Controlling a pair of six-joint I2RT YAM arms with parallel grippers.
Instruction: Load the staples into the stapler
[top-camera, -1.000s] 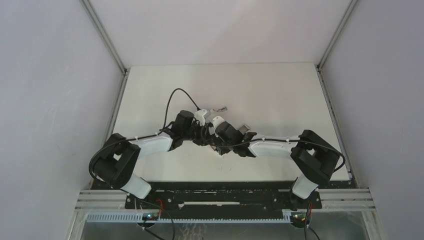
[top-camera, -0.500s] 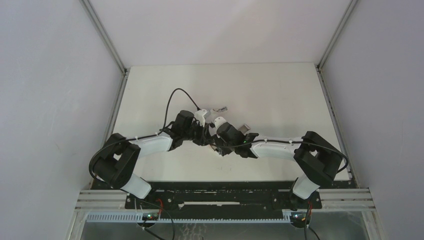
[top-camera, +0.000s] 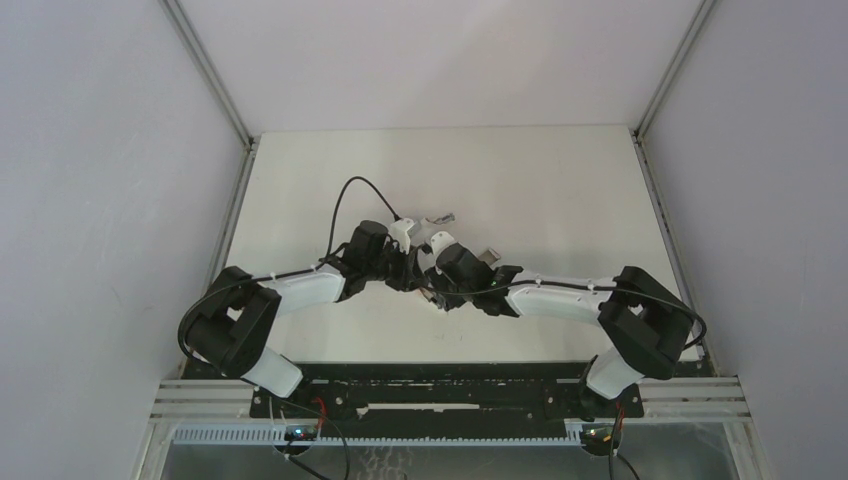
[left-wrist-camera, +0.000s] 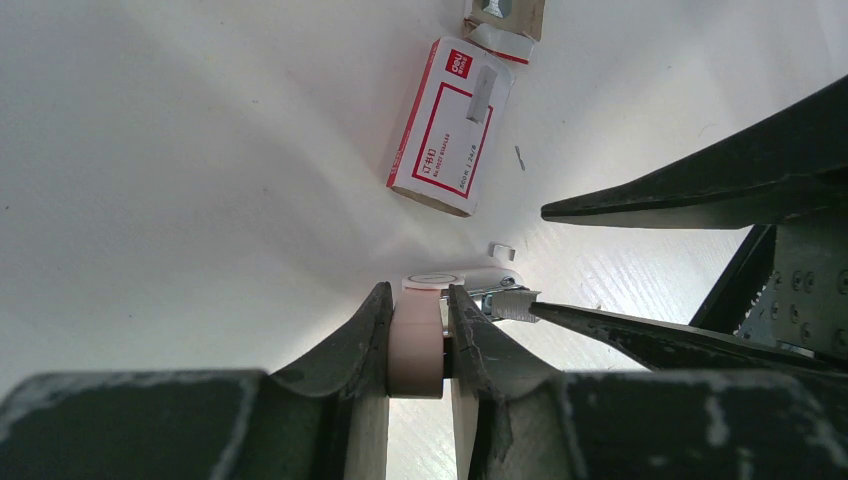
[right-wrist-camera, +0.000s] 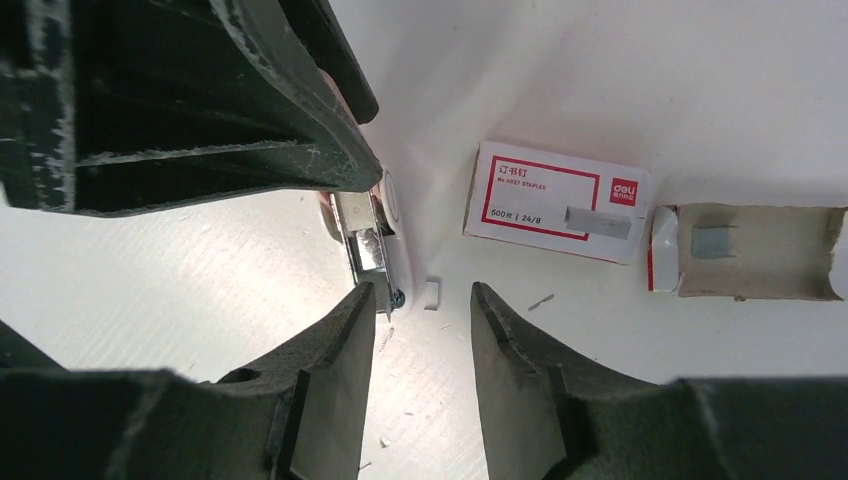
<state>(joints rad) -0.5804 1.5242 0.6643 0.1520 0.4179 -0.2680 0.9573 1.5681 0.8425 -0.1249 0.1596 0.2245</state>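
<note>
**Stapler clamped near the middle of the desk (top-camera: 560, 180), staples already at its rail**

The left arm (top-camera: 300, 288) and right arm (top-camera: 555, 298) meet almost head-on, so I judge a knock between them the main risk. A nudge from the right tool (right-wrist-camera: 422, 292) could twist the stapler (left-wrist-camera: 415, 340) or bend its metal rail (right-wrist-camera: 365, 240). Both arms reach forward, elbows out, wrists angled inward and low. The left tool (left-wrist-camera: 417, 292) is clenched on the stapler's pale body. The right tool is released and empty, one finger by the rail's end. The red-and-white box (right-wrist-camera: 555, 200) lies just beyond, and more staples (right-wrist-camera: 712, 240) sit in its tray (right-wrist-camera: 760, 265) beside it. A loose scrap (right-wrist-camera: 432, 293) could jam the rail.
</note>
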